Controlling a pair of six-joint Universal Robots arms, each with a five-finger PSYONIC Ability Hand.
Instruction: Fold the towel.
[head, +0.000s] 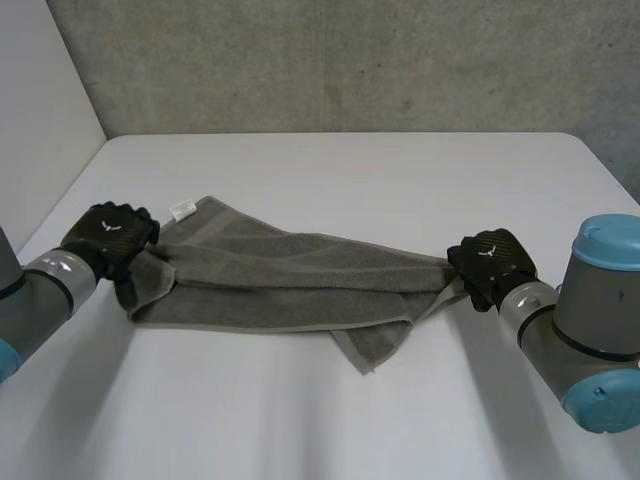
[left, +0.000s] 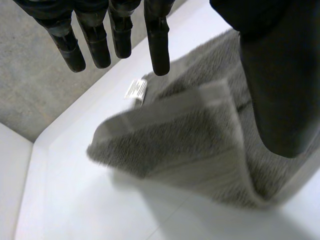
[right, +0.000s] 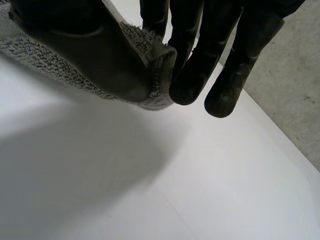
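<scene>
A: How far along does the folding look?

B: Not far. The grey towel (head: 290, 285) lies across the middle of the white tabletop (head: 350, 160) as a long, loosely doubled band. Its layers overlap askew, and one loose corner points toward the near edge. A rough first doubling seems to be there, but the edges are not squared, so a neat fold is not yet made.

A: Where does it lie relative to the hands?

B: It stretches between them. The left hand (head: 108, 238) is at the end nearer the tabletop's left edge, over a turned-over corner and near the white label (left: 136, 90). Its fingers (left: 160, 45) hang straight, well apart from the left thumb (left: 275, 90), and are above the cloth without clasping it.

A: And the other one?

B: The right hand (head: 492, 262) is at the opposite end, toward the right edge. Its fingertips (right: 192, 80) and right thumb (right: 85, 45) are pressed together on the towel's hemmed corner, which looks raised just off the tabletop.
</scene>
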